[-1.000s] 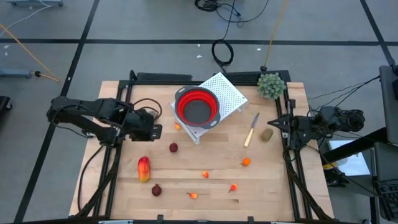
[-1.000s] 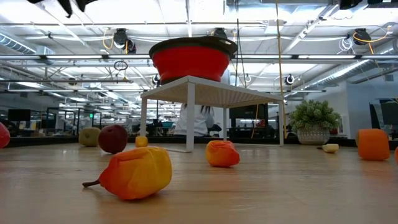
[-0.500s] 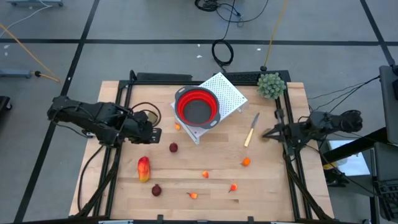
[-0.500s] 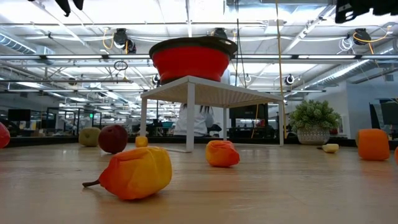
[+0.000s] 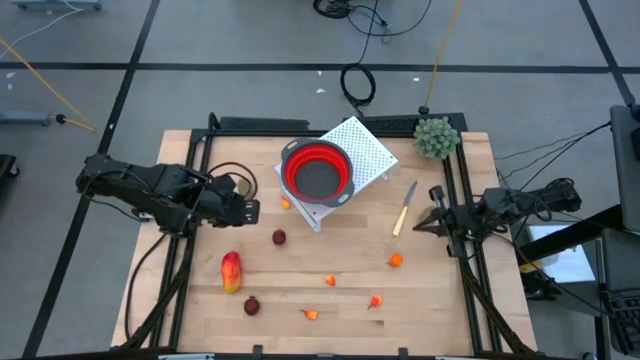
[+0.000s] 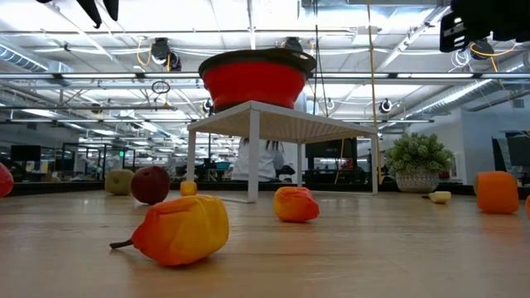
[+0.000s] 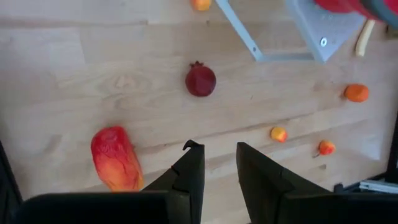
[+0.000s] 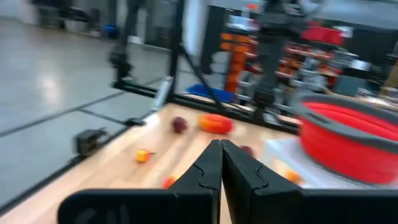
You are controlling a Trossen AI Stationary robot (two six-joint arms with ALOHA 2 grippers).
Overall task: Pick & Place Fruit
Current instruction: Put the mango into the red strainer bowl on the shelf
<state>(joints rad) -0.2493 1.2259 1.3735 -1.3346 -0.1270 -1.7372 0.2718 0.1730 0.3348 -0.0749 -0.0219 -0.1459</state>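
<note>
I have the left gripper hanging above the left half of the table, its two dark fingers parted by a narrow gap with nothing between them. Out ahead of its tips, toward the middle of the board, lies a dark red ball, apart from the fingers. Beside the gripper, nearer the front edge, lies the long red-and-yellow fruit, well clear of the tips. A second dark red ball sits past that one, close to the front edge.

My right gripper is over the right side of the table, fingers pressed together and empty. The pale-handled knife lies just off its tips, toward the centre. The brown oval I cannot find from above; from table height a greenish-brown fruit shows beside a dark red ball.

The small orange bits are scattered between the two grippers, toward the front: one near the right gripper, others further along, and one by the stand.

The red bowl sits on a white perforated stand between the two grippers toward the back, with the green plant behind the right gripper.
</note>
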